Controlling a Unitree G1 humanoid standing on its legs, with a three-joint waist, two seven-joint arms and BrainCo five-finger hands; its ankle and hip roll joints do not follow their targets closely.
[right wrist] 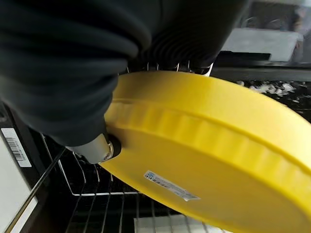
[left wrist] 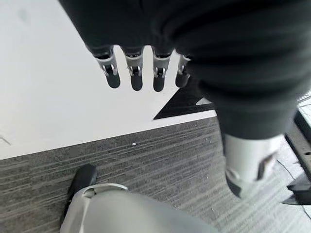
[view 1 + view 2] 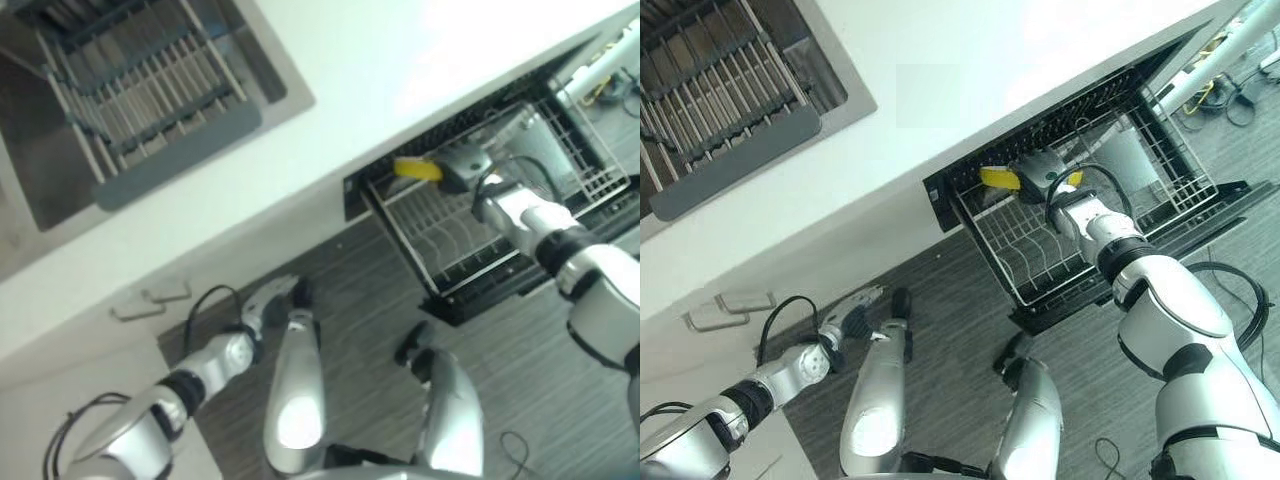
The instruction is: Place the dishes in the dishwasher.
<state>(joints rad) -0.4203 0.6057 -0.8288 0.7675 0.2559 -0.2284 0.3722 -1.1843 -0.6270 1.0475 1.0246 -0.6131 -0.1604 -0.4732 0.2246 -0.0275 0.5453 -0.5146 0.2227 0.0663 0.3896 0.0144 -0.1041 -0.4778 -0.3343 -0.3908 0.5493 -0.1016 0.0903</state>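
A yellow plate point(image 3: 415, 169) with a fluted rim is held on edge over the pulled-out dishwasher rack point(image 3: 440, 240), just under the counter's lip. My right hand point(image 3: 462, 165) is shut on it. In the right wrist view the thumb point(image 1: 97, 148) presses the plate's underside point(image 1: 209, 145) and the fingers are hidden behind its rim. The wire rack's tines point(image 3: 1025, 250) below the plate look bare. My left hand point(image 3: 270, 300) hangs low beside the cabinet front, its straight fingers point(image 2: 136, 73) open and holding nothing.
A sink point(image 3: 150, 90) with a grey drying rack is set in the white counter point(image 3: 380, 70) at the upper left. A grey container point(image 3: 1130, 155) stands at the rack's far end. Cabinet handles point(image 3: 165, 293) sit near the left hand. Grey plank floor point(image 2: 160, 155) lies below.
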